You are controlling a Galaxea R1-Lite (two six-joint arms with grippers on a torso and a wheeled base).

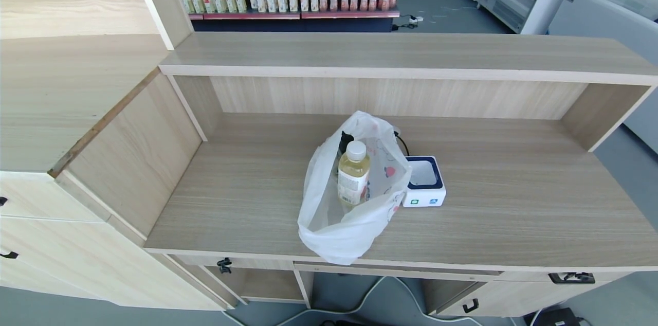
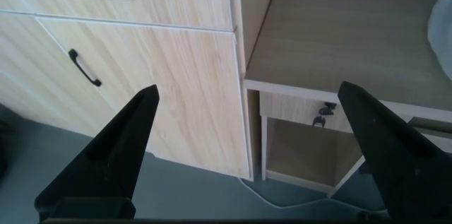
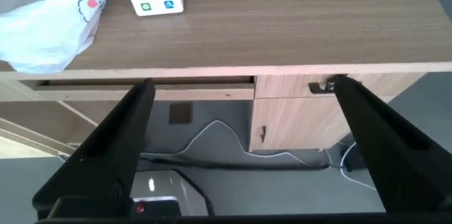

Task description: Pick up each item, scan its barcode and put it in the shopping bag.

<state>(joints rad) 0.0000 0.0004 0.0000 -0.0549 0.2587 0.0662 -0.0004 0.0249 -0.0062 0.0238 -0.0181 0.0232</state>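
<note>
No legible text, numbers, or signs

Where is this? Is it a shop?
Most likely a small shop's checkout: shelves of bottled drinks stand behind the wooden counter, and on it a barcode scanner sits beside a shopping bag holding a bottle.

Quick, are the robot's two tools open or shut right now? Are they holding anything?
Left tool: open, holding nothing.
Right tool: open, holding nothing.
</note>
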